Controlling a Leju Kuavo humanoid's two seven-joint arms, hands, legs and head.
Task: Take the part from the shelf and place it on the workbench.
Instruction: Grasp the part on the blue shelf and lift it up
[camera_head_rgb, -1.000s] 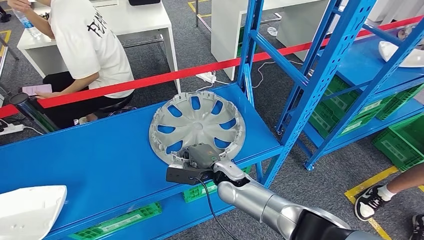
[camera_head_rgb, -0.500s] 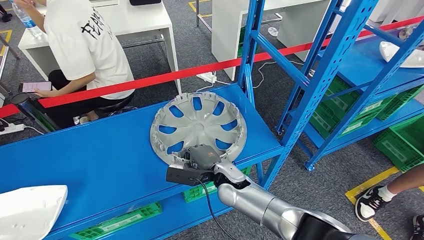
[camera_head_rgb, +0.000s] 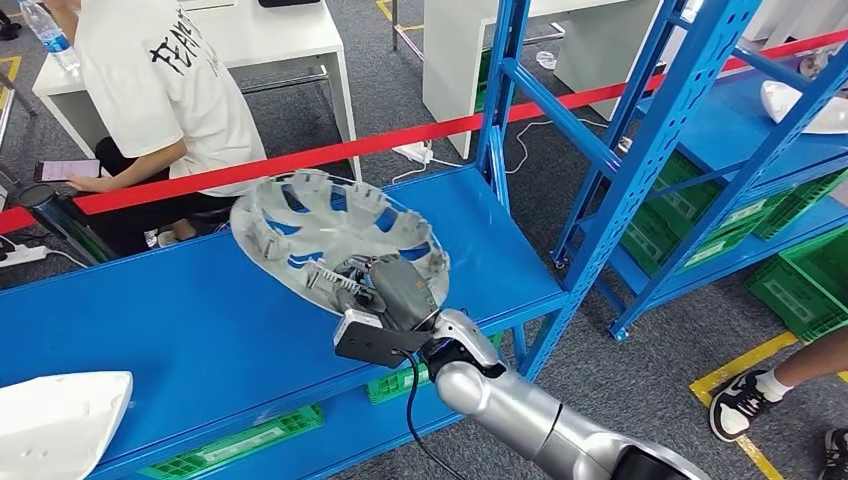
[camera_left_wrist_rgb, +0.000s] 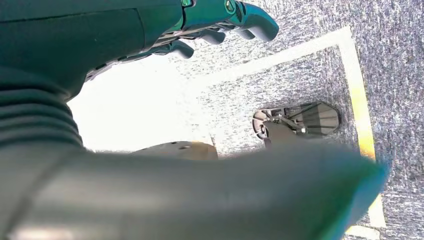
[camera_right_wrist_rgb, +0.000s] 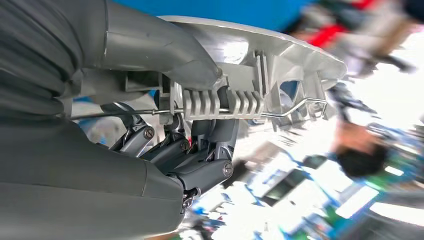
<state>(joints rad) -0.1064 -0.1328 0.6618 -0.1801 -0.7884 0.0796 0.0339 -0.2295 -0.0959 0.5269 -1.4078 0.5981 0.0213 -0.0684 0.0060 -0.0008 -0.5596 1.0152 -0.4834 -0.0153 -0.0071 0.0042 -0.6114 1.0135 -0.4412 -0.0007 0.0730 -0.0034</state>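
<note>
The right robot hand (camera_head_rgb: 398, 290) grips the hubcap (camera_head_rgb: 330, 240) by its near rim, thumb on one face and fingers (camera_right_wrist_rgb: 200, 150) curled behind the rim. The hubcap sits mid-frame in the head view, tilted and lifted off the blue shelf (camera_head_rgb: 200, 320). The left robot hand (camera_left_wrist_rgb: 210, 25) hangs over grey floor, holding nothing, its fingers loosely curled. A person (camera_head_rgb: 170, 80) sits upper left, behind a red tape (camera_head_rgb: 400, 140).

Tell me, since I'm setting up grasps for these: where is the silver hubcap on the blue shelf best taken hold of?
Likely at its near rim, from the robot's side. The hubcap is a wide, thin disc; the rim with its clip ribs gives fingers an edge. The right hand grips it there, the disc tilted off the blue shelf.
</note>
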